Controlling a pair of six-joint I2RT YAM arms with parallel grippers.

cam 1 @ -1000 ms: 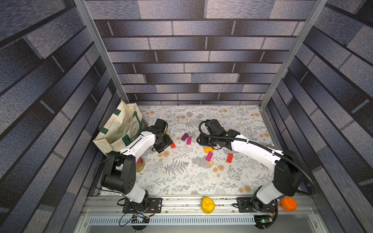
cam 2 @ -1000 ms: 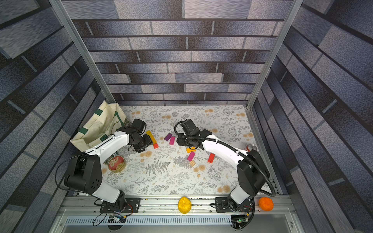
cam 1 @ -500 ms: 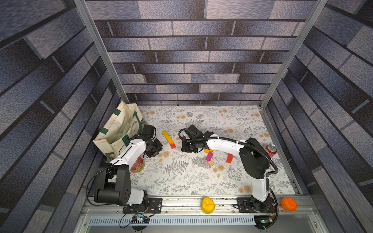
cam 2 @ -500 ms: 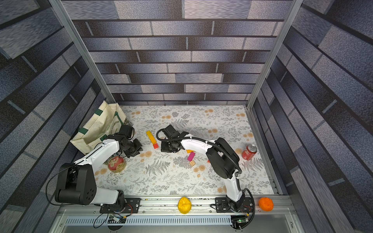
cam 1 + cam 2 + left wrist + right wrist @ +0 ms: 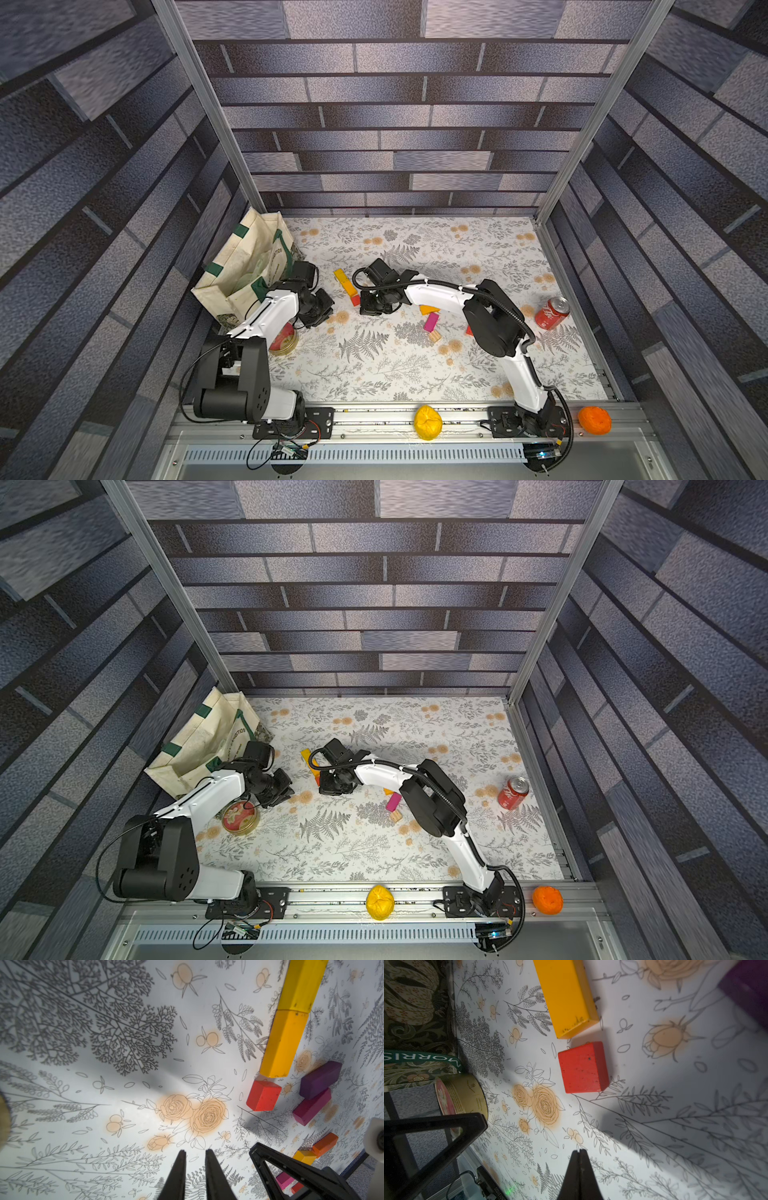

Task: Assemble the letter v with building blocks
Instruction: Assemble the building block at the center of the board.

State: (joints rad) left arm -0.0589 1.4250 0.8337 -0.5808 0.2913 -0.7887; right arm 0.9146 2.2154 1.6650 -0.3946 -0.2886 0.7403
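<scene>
While right gripper (image 5: 579, 1150) pressed together near red block (image 5: 583, 1068), left gripper (image 5: 195, 1151) slightly spread, empty, over bare tablecloth (image 5: 104, 1105).

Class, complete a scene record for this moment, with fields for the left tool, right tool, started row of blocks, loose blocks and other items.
Left tool: holds nothing, jaws a narrow gap apart.
Right tool: shut, holds nothing, close to the red block.
Row: yellow block and amber block end to end, then the red block after a small gap.
Loose blocks: purple block against dark magenta block; wood cube against the end of another magenta block.
Other items: soda can, tote bag, round tin.
</scene>
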